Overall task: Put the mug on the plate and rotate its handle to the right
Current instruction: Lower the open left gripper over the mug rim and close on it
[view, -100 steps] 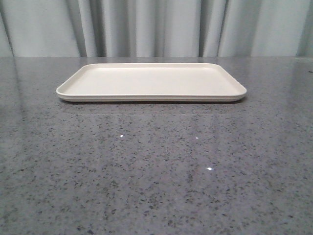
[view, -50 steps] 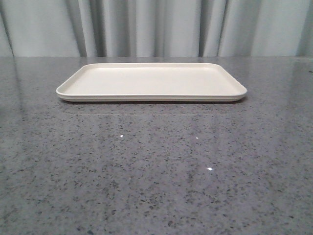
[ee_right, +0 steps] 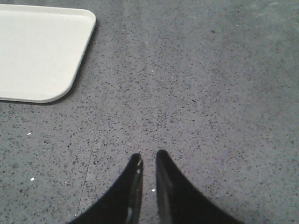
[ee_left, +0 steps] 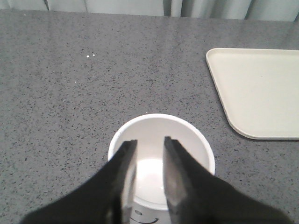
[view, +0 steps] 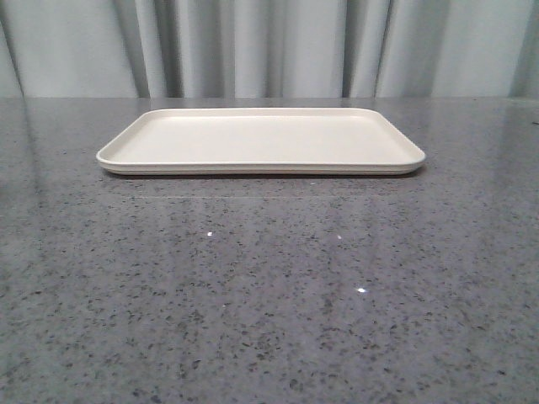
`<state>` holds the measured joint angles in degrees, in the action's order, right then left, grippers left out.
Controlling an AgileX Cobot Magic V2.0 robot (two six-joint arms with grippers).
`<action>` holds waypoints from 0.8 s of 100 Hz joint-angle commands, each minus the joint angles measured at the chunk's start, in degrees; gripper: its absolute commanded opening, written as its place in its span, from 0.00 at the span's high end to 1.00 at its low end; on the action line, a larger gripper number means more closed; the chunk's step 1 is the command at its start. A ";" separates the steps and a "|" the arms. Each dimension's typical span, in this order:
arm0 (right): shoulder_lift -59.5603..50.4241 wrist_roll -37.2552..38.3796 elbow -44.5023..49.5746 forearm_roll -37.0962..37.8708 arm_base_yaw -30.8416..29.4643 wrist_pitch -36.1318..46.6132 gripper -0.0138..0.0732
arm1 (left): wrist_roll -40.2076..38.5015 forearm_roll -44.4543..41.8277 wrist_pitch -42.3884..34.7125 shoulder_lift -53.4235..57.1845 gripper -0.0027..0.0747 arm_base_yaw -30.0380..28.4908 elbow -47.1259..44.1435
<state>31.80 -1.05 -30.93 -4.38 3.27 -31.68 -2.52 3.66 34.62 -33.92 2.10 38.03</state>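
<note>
White smiley-face mug sits beneath the left pincer, whose jaws are narrowly parted, gripping nothing; pickup step. Next: grasp, carry to cream rectangular plate beside.

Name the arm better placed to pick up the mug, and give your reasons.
Left. The left gripper hangs right over the mug, beside the plate. The right gripper is over bare table, no mug in its view.
</note>
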 commanded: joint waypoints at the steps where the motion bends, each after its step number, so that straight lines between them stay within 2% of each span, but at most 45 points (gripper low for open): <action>1: 1.61 -0.14 -3.28 0.07 0.29 2.62 0.59 | -0.33 0.47 -2.82 -1.99 0.52 0.38 3.33; 9: 3.15 -0.14 -5.27 0.07 0.29 0.34 0.51 | -0.33 0.37 -2.27 -3.52 0.45 0.38 4.37; 18: 4.81 -0.14 -7.26 0.07 0.29 -1.38 0.47 | -0.47 0.37 0.83 -5.71 0.45 0.38 6.55; 44: 6.94 -0.14 -10.47 -0.23 0.29 -2.18 0.47 | -7.98 -3.66 9.11 -13.44 0.45 0.29 12.66; 68: 6.94 -0.14 -10.47 -0.22 0.29 -2.29 0.47 | -8.48 -4.87 11.91 -20.01 0.45 0.25 16.10; 80: 6.94 -0.14 -10.47 -0.22 0.29 -2.49 0.47 | -8.42 -4.74 13.72 -22.10 0.45 -2.10 16.76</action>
<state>38.18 -1.05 -39.35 -4.52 3.27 -37.37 -10.27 -0.89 49.56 -55.27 1.43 52.51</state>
